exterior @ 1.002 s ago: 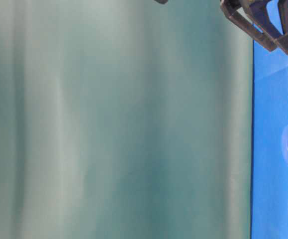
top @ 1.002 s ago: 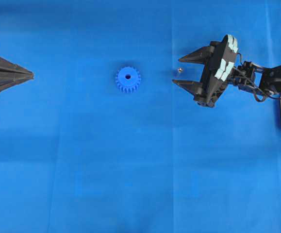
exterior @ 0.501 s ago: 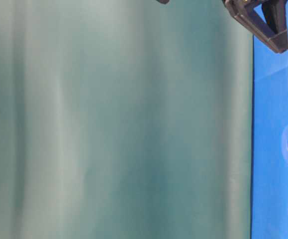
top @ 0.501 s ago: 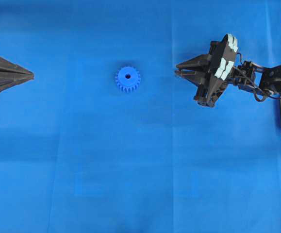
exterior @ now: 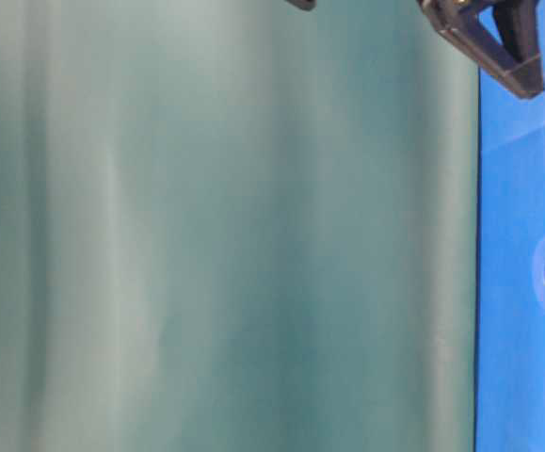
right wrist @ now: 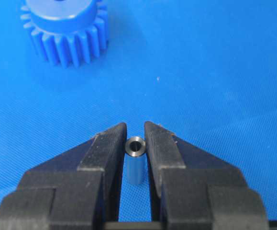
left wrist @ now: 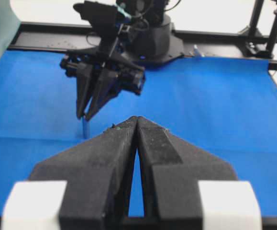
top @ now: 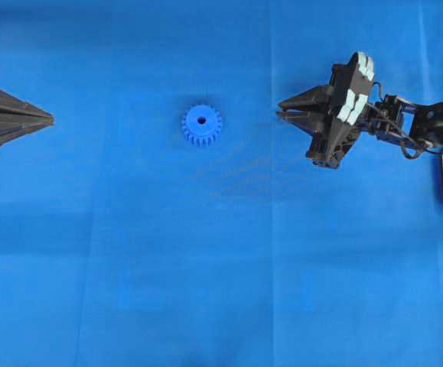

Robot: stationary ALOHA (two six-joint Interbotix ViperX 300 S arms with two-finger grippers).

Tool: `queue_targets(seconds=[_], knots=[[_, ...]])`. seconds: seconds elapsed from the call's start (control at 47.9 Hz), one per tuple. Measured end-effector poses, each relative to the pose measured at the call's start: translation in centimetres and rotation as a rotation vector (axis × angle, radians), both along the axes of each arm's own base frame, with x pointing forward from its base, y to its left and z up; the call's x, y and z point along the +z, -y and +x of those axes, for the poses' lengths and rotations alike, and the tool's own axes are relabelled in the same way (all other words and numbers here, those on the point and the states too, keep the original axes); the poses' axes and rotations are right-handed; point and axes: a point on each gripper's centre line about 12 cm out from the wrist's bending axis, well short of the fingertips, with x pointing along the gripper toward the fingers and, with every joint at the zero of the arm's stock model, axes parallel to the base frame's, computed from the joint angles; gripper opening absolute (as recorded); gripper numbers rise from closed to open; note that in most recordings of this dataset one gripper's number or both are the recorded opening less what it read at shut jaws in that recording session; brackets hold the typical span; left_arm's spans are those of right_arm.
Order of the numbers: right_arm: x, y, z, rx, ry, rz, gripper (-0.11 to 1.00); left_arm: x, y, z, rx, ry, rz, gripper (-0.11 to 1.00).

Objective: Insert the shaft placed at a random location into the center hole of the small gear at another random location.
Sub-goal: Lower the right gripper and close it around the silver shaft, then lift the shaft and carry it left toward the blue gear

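From overhead, the small gear [top: 201, 125] lies flat on the blue tabletop [top: 206, 267], its center hole [top: 201, 119] facing up and empty, while the right end effector [top: 281, 113] sits well apart to its right with its fingers drawn together; the shaft is too small to pick out here. The left end effector [top: 50, 118] rests at the far left edge, closed on nothing. The table-level view shows mostly a green curtain [exterior: 216, 226], with the gear a pale blurred disc at the right edge. The left wrist view looks past its own shut fingers toward the right arm, whose tips hold the shaft [left wrist: 85, 128] upright just over the cloth. The right wrist view settles it: the shaft [right wrist: 136, 159], a short hollow metal tube, is pinched between the two black fingers [right wrist: 107, 151], with the gear ahead. I judge it stiff, light and slick, liable to twist or slip, so a grip across its middle, keeping it upright, suits the snug hole. No containers are present.
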Motion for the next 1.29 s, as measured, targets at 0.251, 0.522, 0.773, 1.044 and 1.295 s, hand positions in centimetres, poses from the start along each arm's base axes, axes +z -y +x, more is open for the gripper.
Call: queue_targets(seconds=[0.251, 0.522, 0.773, 1.044, 1.295], knots=[[3.7, -0.2, 0.1, 0.025, 0.028, -0.027, 0.02, 0.0, 0.0, 0.0, 0.0, -0.003, 0.0, 0.0], [5.5, -0.3, 0.2, 0.046, 0.019, -0.041, 0.02, 0.0, 0.0, 0.0, 0.0, -0.003, 0.0, 0.0], [5.5, -0.3, 0.3, 0.047, 0.015, -0.04, 0.02, 0.0, 0.0, 0.0, 0.0, -0.005, 0.0, 0.0], [5.7, 0.0, 2.5, 0.053, 0.019, -0.04, 0.02, 0.0, 0.0, 0.0, 0.0, -0.005, 0.0, 0.0], [6.0, -0.3, 6.9, 0.093, 0.018, -0.044, 0.02, 0.0, 0.0, 0.0, 0.0, -0.005, 0.0, 0.0]])
